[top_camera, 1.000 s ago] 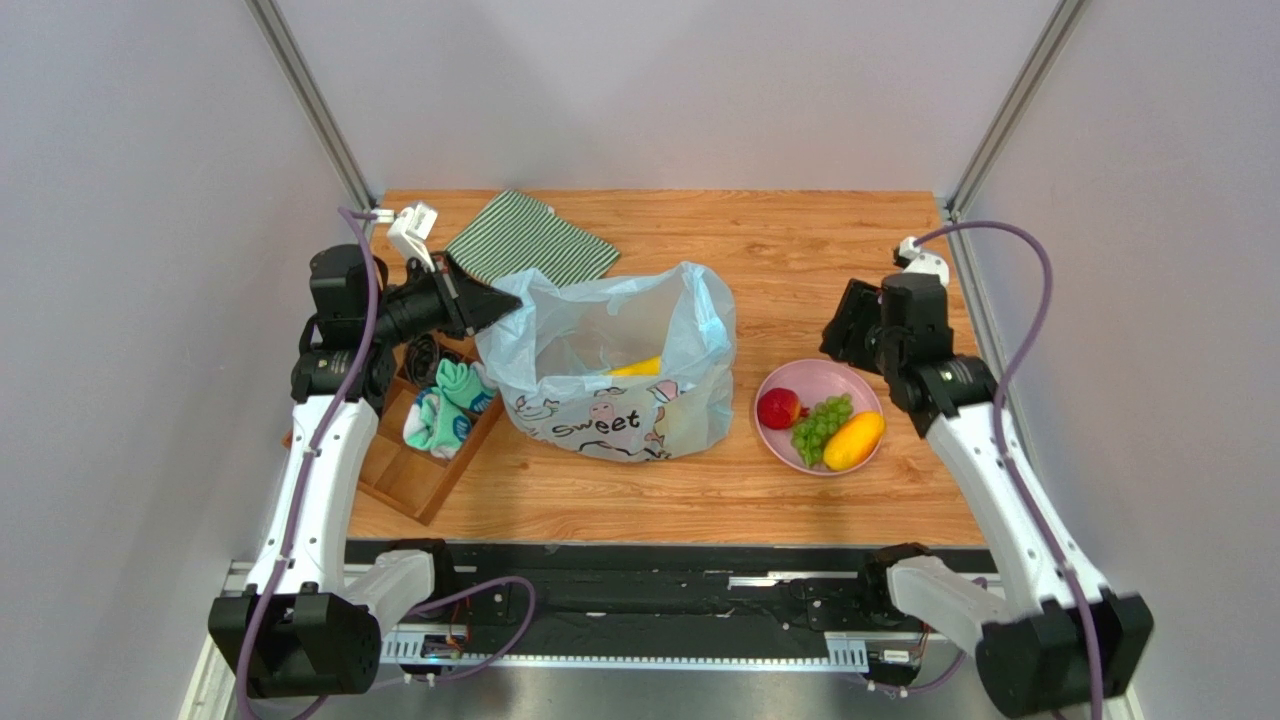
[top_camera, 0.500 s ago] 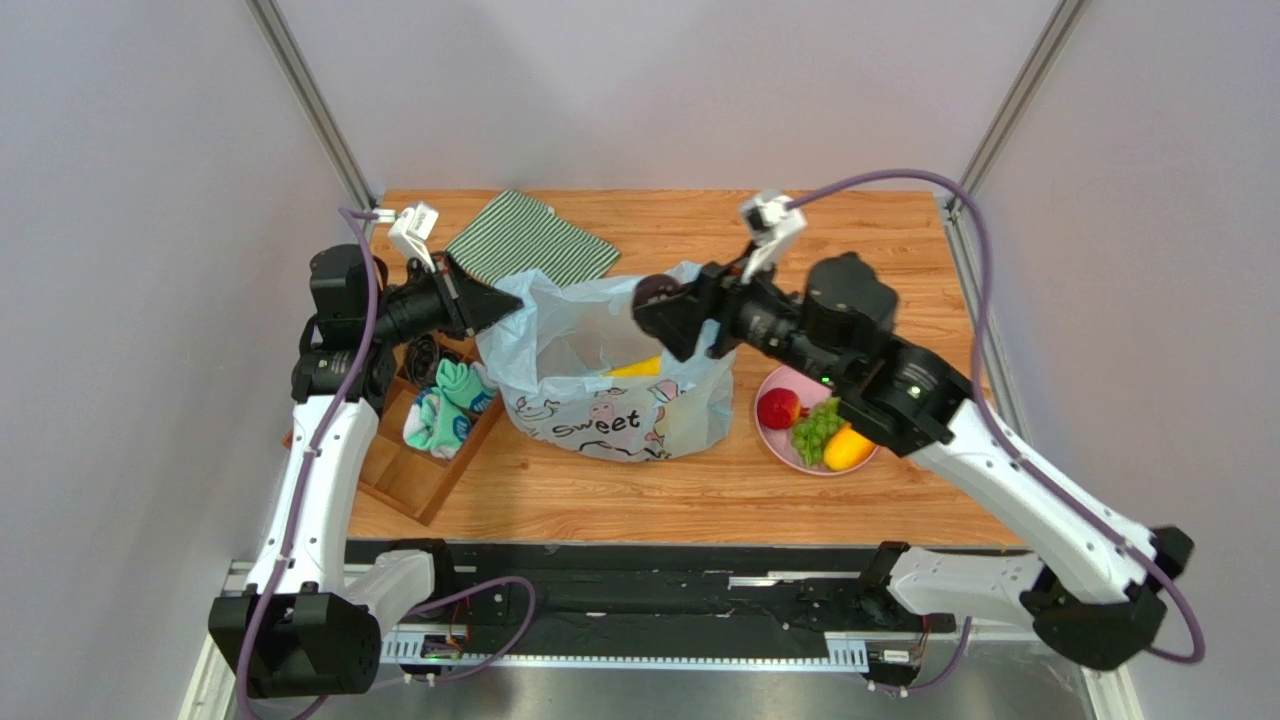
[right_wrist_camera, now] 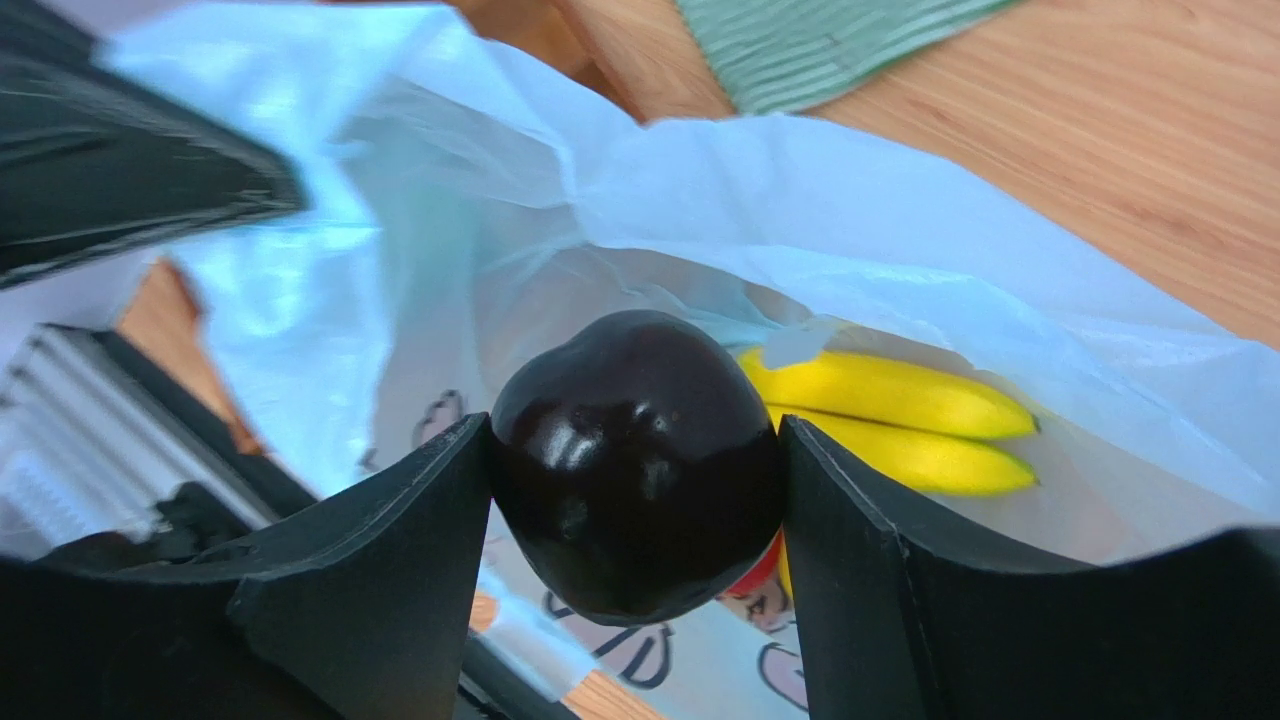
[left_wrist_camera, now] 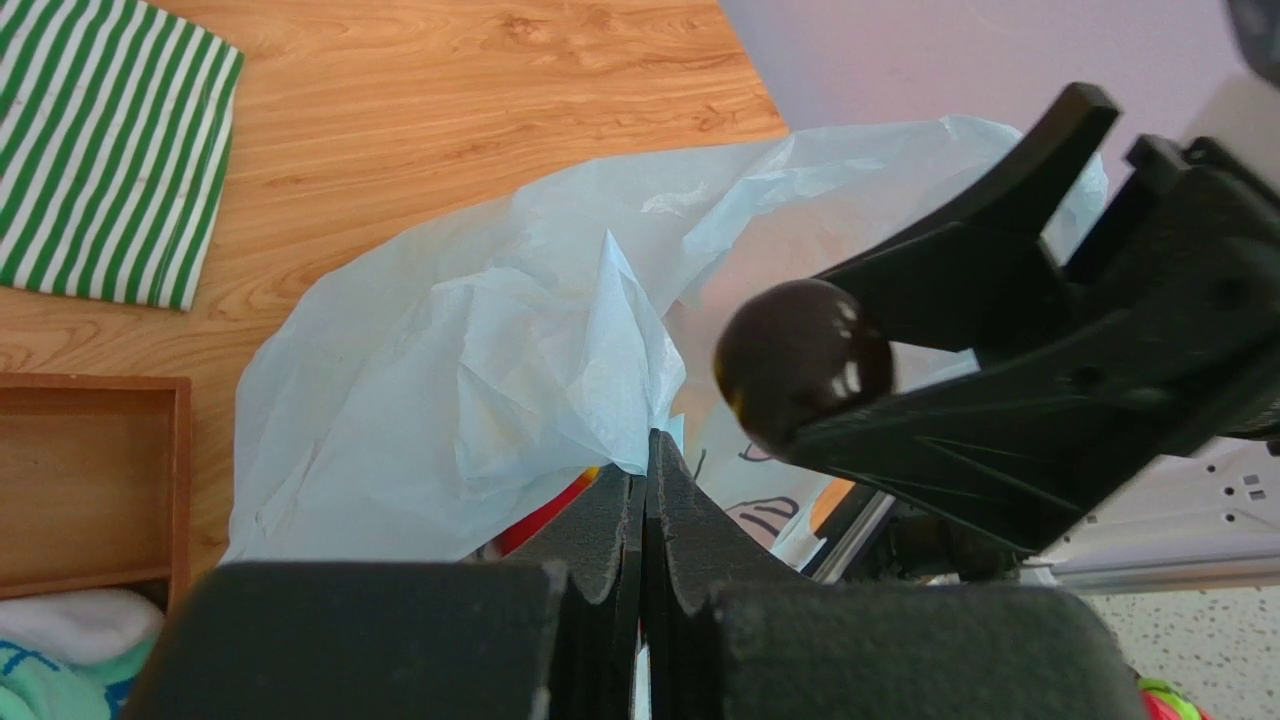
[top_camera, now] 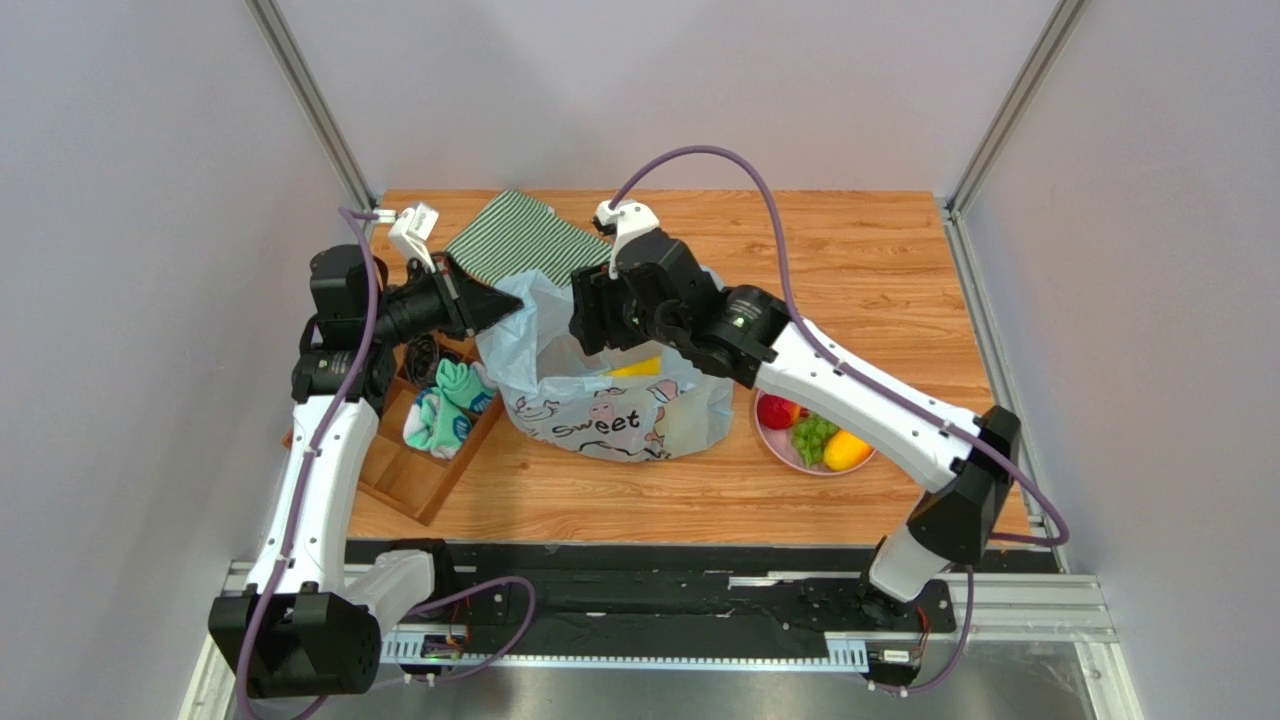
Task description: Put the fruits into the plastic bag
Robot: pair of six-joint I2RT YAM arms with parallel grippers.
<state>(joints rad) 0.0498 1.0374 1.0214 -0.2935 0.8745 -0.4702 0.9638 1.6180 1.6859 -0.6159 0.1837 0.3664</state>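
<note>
Top external shows my right gripper (top_camera: 594, 312) has swung from 3 o'clock to over the mouth of the translucent pale-blue plastic bag (top_camera: 601, 408), clamping the dark brown avocado (right_wrist_camera: 634, 458). My left gripper (top_camera: 508, 308) pinches the bag's rim at 9 o'clock. It looks ready to drop.

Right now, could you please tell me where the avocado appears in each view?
Top external: not discernible; hidden at the right claw over the plastic bag.
Left wrist: avocado right of centre.
Right wrist: avocado centre, pinched.
Shared landmark: the plastic bag.
</note>
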